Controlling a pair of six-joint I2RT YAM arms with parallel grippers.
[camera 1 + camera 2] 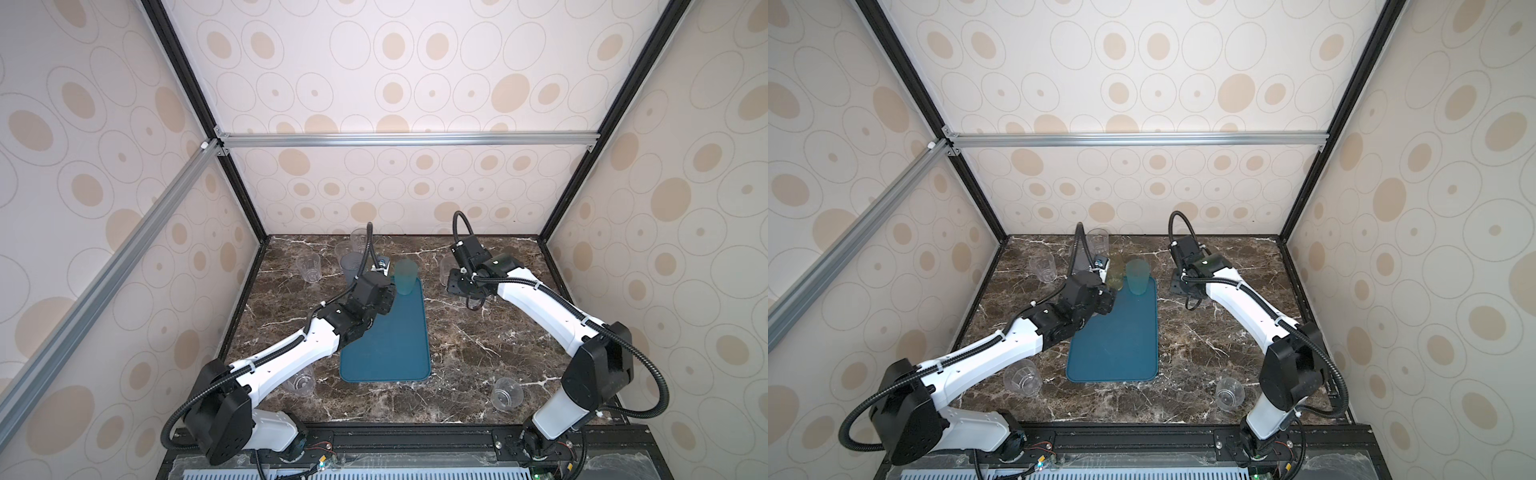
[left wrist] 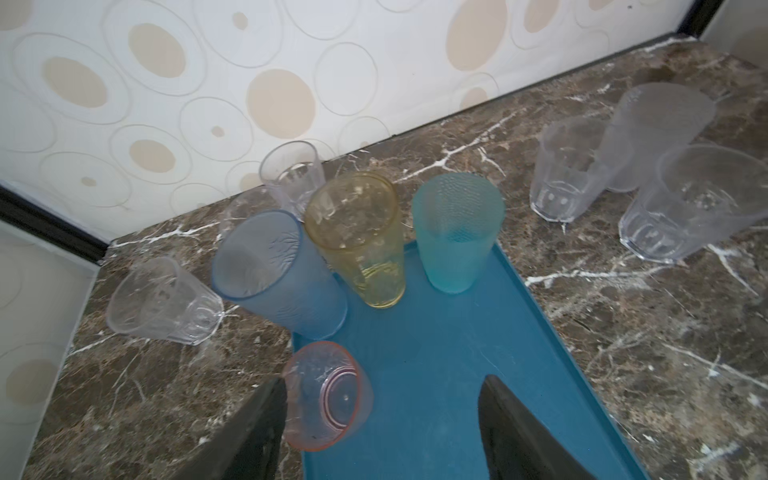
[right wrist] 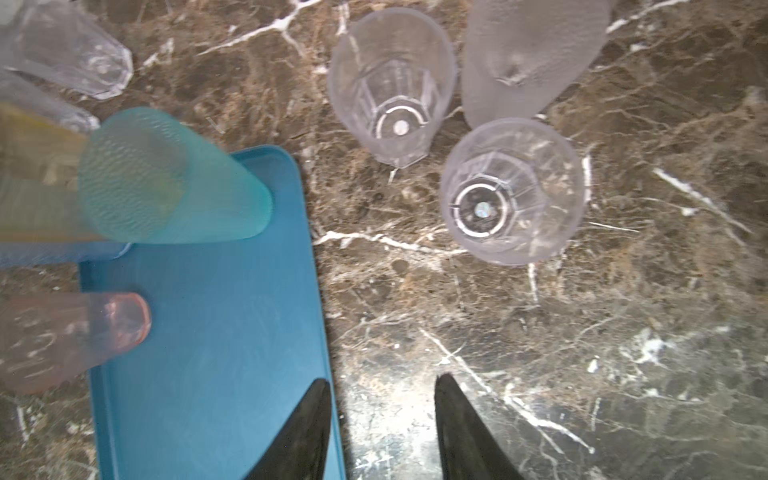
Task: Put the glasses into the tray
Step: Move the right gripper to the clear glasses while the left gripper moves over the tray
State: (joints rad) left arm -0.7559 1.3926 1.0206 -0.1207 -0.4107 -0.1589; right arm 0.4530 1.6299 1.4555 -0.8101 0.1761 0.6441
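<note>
Nearest stuff looks safe enough: one clear glass and a second clear glass sit on the worktop just off the tray's near corners. The worry is further up. The left gripper is spread wide with nothing clamped, and the pink glass stands right at the tray's long edge, just beside one finger, so any sideways nudge could tip it off onto the worktop. The right gripper is apart and empty too, hanging over the tray's opposite long edge. At the tray's far end the blue glass, yellow glass and teal glass crowd together. Bump one and I'd expect dominoes. Past that end, other clear glasses wait on the worktop.
</note>
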